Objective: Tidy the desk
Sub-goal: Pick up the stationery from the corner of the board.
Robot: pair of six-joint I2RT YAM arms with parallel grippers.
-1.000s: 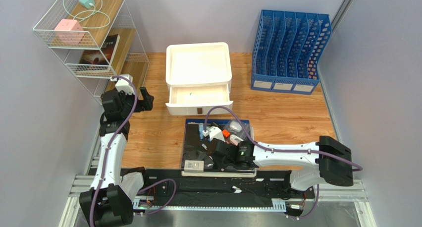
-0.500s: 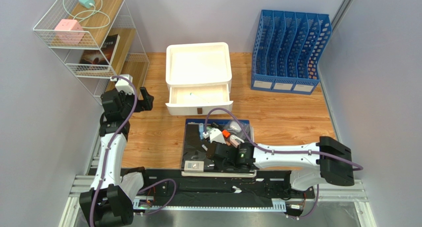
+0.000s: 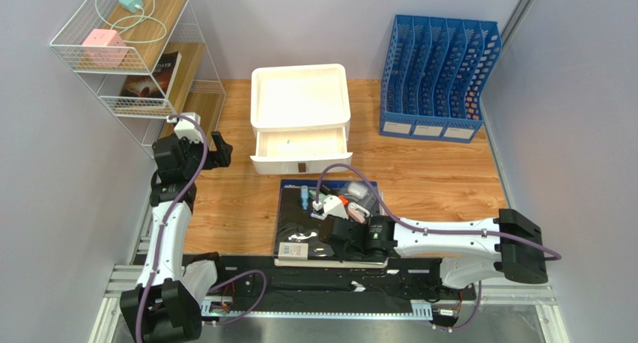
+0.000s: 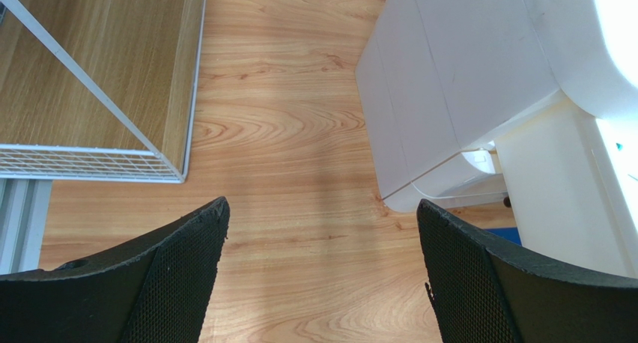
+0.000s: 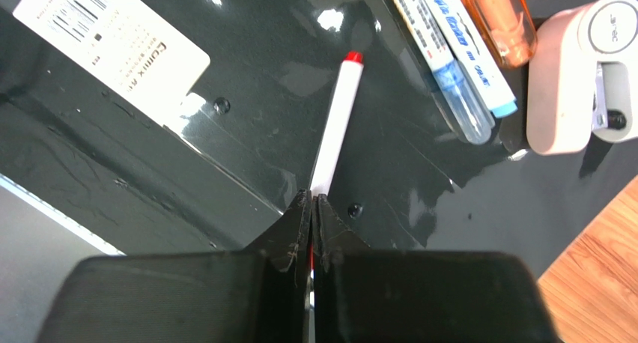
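Desk (image 3: 442, 180), grainy orange-brown planks, glossy black sheet (image 3: 292, 225)

Lab mock-up of an office desk: wood tabletop (image 3: 434, 171) w/ blue file rack (image 3: 438, 77), white drawer unit (image 3: 299, 96) & wire shelf (image 3: 135, 58), plain grey partitions (image 3: 576, 96) round it; left arm (image 3: 168, 223) & right arm (image 3: 449, 234) bolted to alu. rail (image 3: 545, 281).
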